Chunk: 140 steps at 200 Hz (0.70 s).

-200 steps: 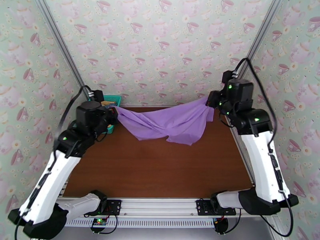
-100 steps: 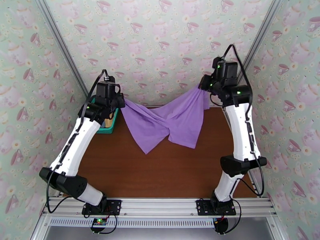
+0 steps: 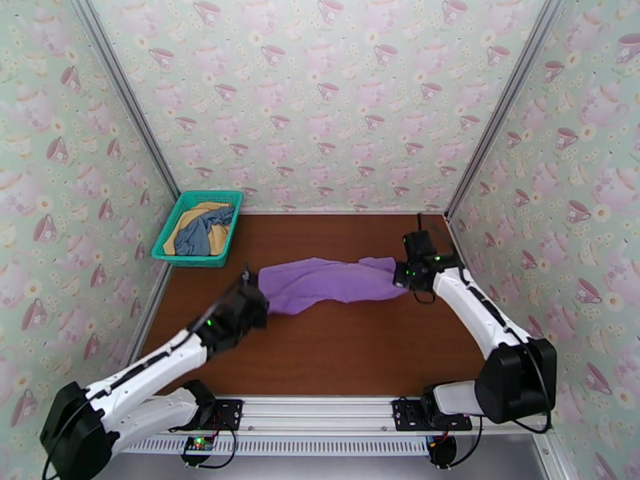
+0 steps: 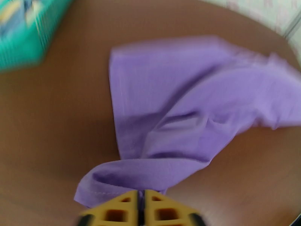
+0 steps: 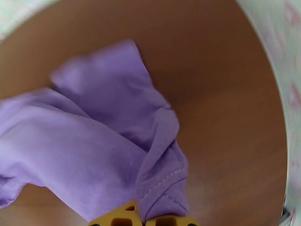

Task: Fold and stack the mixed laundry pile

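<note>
Laying out the lilac shirt (image 3: 332,282), bunched in a strip on the counter (image 3: 336,354), nearer than the basket (image 3: 192,263) and to its right. Pinching one end with the left gripper (image 4: 141,193), the other with the right gripper (image 5: 140,214), both closed on cloth. Next, likely: let go, re-grasp corners, pull flat before folding.

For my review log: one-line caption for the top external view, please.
Left tool and right tool hold a lilac shirt laid across the brown table.

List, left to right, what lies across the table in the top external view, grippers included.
teal basket → left gripper → lilac shirt → right gripper
</note>
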Motion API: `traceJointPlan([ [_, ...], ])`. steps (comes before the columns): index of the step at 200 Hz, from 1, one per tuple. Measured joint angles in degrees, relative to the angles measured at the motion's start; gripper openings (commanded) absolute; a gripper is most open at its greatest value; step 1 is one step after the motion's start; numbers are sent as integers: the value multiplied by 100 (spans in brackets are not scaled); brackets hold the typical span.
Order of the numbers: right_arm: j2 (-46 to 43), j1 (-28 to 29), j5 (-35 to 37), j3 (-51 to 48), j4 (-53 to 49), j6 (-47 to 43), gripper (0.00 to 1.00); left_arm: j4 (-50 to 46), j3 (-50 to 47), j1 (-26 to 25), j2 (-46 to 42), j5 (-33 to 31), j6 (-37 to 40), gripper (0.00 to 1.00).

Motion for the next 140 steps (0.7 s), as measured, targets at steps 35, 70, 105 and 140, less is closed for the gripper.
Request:
traceJointPlan([
  [35, 251, -35, -7, -361, 256, 76, 0, -651, -131, -271, -988, -382, -872, 79],
  [70, 293, -35, -9, -452, 444, 76, 0, -1506, 682, 254, -815, -527, -1084, 80],
  [105, 293, -35, -98, -833, 490, 76, 0, -1073, 1340, 1622, 660, 177, -586, 71],
  [140, 293, -35, -317, -1172, 542, 79, 0, -232, 2323, 2105, 3042, 986, -17, 60],
])
